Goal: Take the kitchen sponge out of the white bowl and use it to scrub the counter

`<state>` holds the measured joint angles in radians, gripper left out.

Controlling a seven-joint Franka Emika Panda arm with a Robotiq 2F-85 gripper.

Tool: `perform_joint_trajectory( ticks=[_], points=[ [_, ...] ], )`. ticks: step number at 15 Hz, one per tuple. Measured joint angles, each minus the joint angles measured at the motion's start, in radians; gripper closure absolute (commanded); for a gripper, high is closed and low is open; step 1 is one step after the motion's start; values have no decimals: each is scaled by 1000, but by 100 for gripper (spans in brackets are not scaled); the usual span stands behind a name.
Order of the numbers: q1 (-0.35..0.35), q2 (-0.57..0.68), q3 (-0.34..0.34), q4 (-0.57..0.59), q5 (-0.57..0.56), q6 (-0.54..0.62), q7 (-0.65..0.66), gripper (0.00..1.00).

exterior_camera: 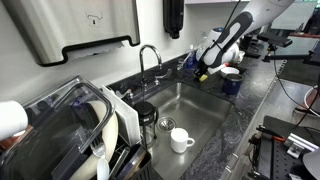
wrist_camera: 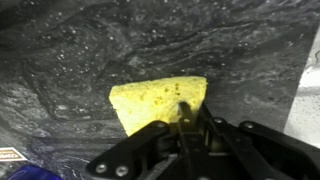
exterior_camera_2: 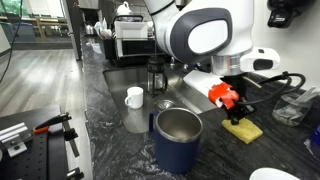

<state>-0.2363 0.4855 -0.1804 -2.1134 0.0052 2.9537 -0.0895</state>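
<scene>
The yellow kitchen sponge (wrist_camera: 150, 100) lies flat on the dark speckled counter (wrist_camera: 80, 50). It also shows in an exterior view (exterior_camera_2: 244, 130), to the right of the sink. My gripper (wrist_camera: 184, 112) is shut on the sponge's near edge and presses it down on the counter. The gripper, with its orange part, stands just above the sponge in an exterior view (exterior_camera_2: 228, 103). In an exterior view the gripper (exterior_camera: 203, 72) is low on the counter behind the sink. A white bowl (exterior_camera: 231, 72) stands just beside it. A white rim (exterior_camera_2: 276, 175) shows at the bottom edge.
A dark blue steel cup (exterior_camera_2: 178, 140) stands close beside the sponge. The sink (exterior_camera: 190, 110) holds a white mug (exterior_camera: 181, 139), and the faucet (exterior_camera: 148, 60) is behind it. A dish rack (exterior_camera: 70, 130) is at one end. A glass coffee press (exterior_camera_2: 157, 73) stands in the sink.
</scene>
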Motion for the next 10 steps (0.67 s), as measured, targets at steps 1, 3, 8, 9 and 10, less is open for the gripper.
perform_joint_trajectory(
  ticks=[1,3,8,9,10],
  points=[
    [9,0,4,0,-2,0,-1,97],
    [24,-4,11,-5,-13,1,-2,97],
    [45,-49,17,-74,-61,5,-11,97],
    [45,-67,17,-102,-65,5,-14,97],
    [45,-86,14,-128,-70,5,-14,97]
  ],
)
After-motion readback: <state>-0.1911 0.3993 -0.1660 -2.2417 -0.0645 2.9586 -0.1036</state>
